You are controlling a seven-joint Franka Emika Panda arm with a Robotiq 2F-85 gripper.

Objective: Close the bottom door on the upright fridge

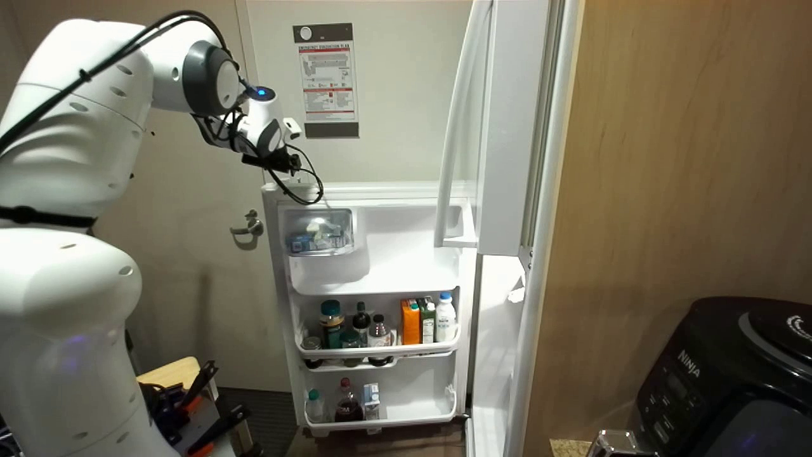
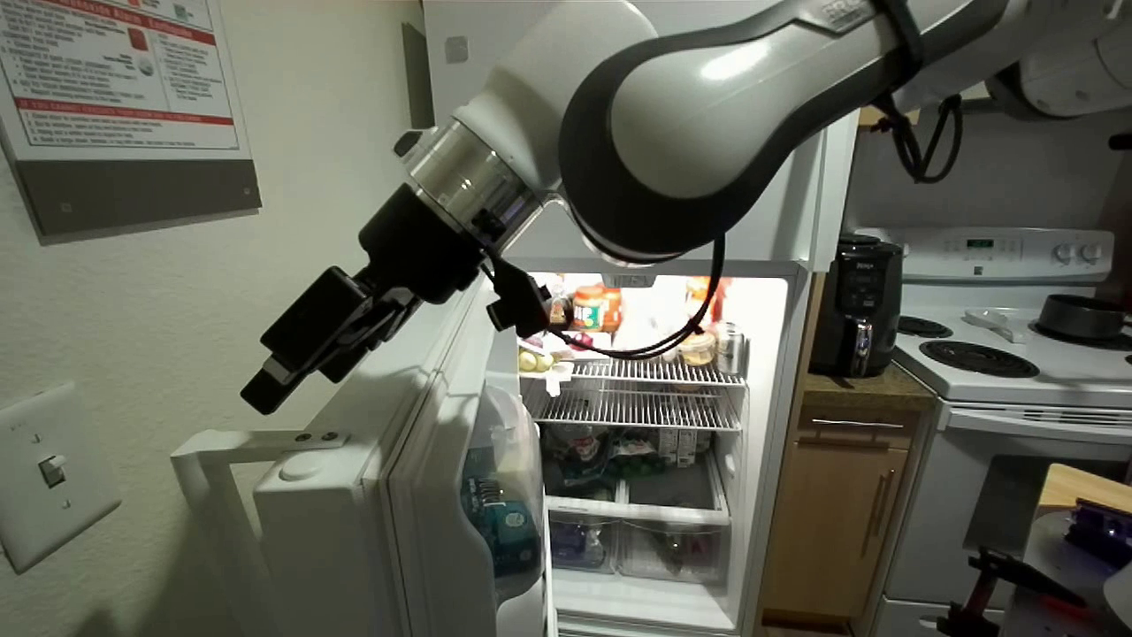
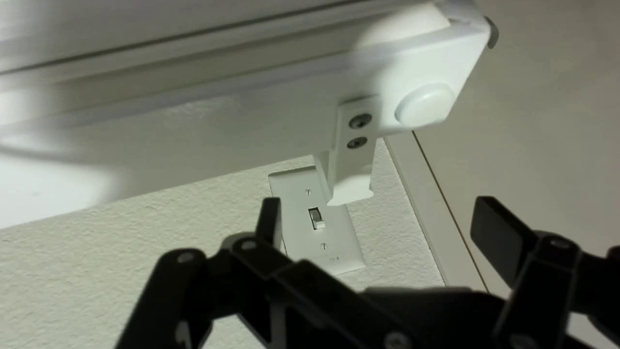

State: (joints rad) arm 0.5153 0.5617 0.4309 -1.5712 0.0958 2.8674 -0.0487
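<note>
While a light switch (image 2: 55, 473) sits on the near wall (image 2: 332, 115) at left in an exterior view, the gripper (image 2: 301, 376), its fingers (image 3: 499, 237) well apart, hangs near the top of the bottom door (image 2: 424, 531), which stands wide open. Right of that, the upright fridge (image 2: 768, 398) shows its lit inside; farther right come a black air fryer (image 2: 849, 305) and a white stove (image 2: 990, 394).
</note>
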